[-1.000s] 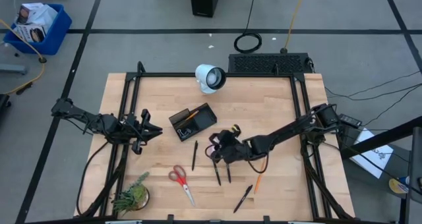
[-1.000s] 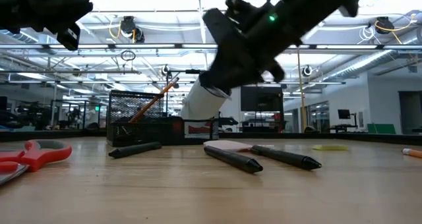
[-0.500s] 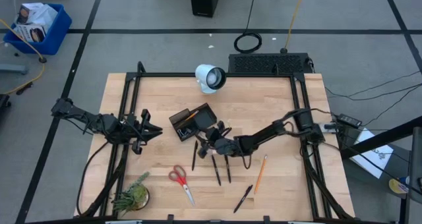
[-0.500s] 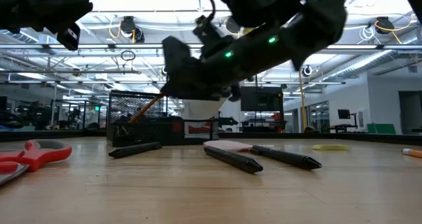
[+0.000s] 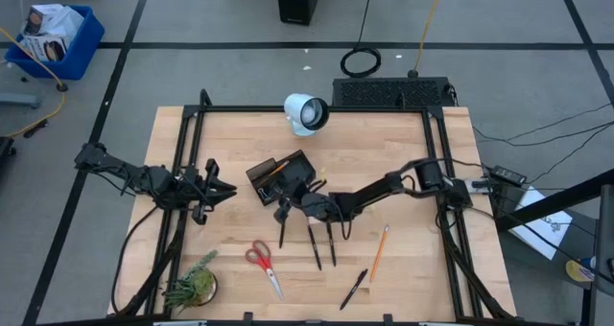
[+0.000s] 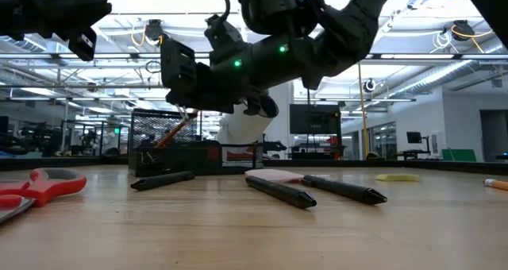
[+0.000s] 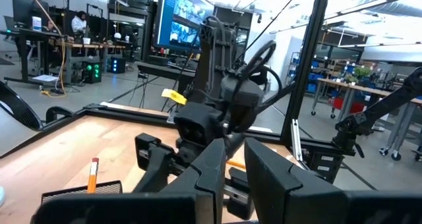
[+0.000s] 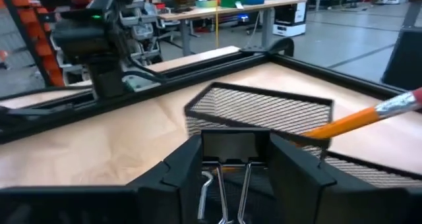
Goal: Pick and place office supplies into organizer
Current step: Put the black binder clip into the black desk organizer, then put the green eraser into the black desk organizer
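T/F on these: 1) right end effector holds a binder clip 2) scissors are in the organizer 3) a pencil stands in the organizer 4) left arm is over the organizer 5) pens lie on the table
1) True: the right end effector grips a binder clip.
2) False: the scissors lie on the table.
3) True: a pencil leans in the organizer.
4) False: the left end effector waits off to its side.
5) True: pens lie on the table.

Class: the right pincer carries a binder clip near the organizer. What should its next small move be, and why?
Probably ease on over the organizer and only then open. The right pincer, shut on the binder clip, faces the mesh wall, and in the high view sits at the tray's edge, not clearly above a compartment.
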`<state>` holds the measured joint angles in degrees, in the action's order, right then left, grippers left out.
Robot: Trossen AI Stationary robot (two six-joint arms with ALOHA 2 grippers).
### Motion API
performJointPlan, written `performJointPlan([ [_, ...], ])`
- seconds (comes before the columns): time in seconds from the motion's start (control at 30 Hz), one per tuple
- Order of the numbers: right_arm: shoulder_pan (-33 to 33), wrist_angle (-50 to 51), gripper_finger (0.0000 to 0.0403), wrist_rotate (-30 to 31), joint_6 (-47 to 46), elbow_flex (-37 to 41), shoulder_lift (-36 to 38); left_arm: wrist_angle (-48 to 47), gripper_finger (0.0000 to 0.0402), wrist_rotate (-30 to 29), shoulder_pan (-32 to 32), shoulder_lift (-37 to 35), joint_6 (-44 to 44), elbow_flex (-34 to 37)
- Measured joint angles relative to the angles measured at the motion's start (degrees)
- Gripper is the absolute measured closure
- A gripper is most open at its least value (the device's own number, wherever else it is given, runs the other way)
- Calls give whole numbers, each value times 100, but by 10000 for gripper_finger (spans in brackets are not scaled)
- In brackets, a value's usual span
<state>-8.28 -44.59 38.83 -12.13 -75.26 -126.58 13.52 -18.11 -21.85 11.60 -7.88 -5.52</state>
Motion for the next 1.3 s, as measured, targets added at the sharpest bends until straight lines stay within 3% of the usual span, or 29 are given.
performJointPlan([
  [0.67, 234, 306, 253, -304, 74, 0, -2, 0, 339, 0, 1, 0, 0, -2],
  [0.97, 283, -207, 252, -354, -182, 0, -345, 1, 339, 0, 1, 0, 0, -2],
  [1.3, 256, -239, 201, -433, -69, 2, -348, 0, 339, 0, 0, 1, 0, -1],
])
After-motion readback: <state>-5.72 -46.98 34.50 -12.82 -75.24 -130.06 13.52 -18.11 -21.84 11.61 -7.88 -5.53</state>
